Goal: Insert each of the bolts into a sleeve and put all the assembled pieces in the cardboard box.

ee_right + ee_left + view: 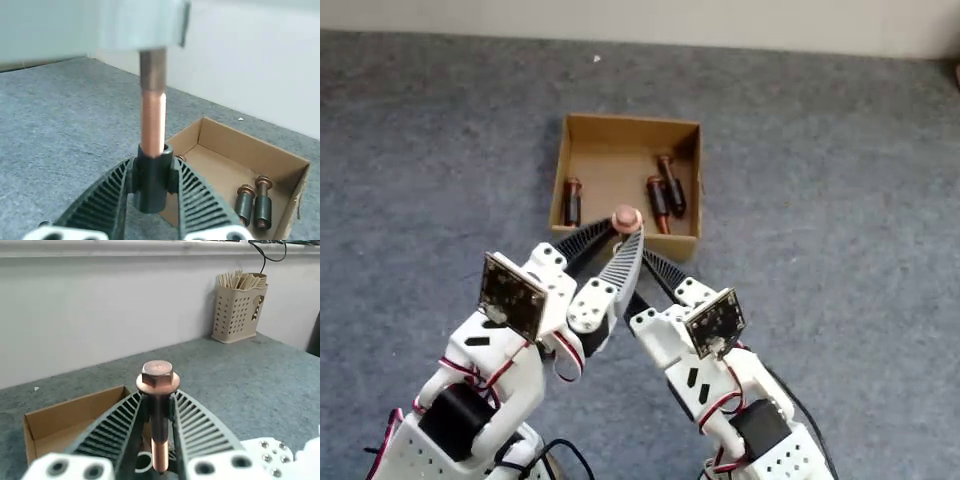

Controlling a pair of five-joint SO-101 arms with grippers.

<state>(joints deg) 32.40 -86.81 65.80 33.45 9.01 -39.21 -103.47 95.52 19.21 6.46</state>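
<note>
Currently the left gripper [157, 401] has its fingers clamped on the shaft of a copper bolt [157, 376], held upright with the hex head on top. Right gripper [151, 172] is just below it, fingers closed tight on a dark sleeve [150, 192], also upright. The bolt's lower end is still above and to one side of the sleeve's top opening. In the high view both grippers meet over the near wall of the cardboard box [582, 128], which sits mid-table, open side up. Three assembled pieces [657, 200] lie on the box floor: one at the left, two side by side at the right. Table [820, 200] has a grey carpet-like surface. A perforated basket [237, 307] of sticks stands at the far right by the wall.
</note>
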